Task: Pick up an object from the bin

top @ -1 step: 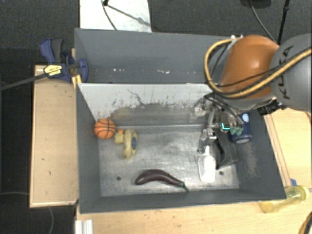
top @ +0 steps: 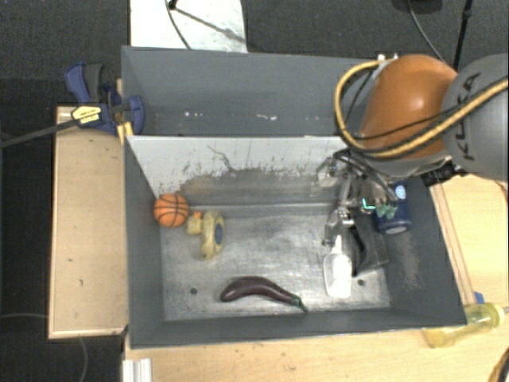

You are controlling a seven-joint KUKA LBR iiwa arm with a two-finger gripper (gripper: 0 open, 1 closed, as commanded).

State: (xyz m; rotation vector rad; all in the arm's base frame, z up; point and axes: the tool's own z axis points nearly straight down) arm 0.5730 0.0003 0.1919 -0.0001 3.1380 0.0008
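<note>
Jaws are low in the right-hand end of the grey metal bin (top: 262, 94), standing apart, one metal finger (top: 331, 234) on the view's left and one dark finger (top: 371, 253) on the view's right. A small white bottle-shaped thing (top: 338, 273) lies on the bin floor right at their tips, with its narrow end pointing up into the gap. I can't tell whether either finger touches it, and it doesn't look lifted. A small blue thing (top: 395, 216) sits just behind the jaws on the view's right, against the bin wall and partly hidden by the wrist. A dark purple eggplant (top: 258, 290) lies on the floor to the view's left of the jaws, near the front wall and apart from the bottle. Well away at the far left end are an orange toy basketball (top: 171, 210) and a yellow toy (top: 207, 235), close beside each other. The orange wrist cover (top: 406, 102) with looped cables hangs above the jaws.
</note>
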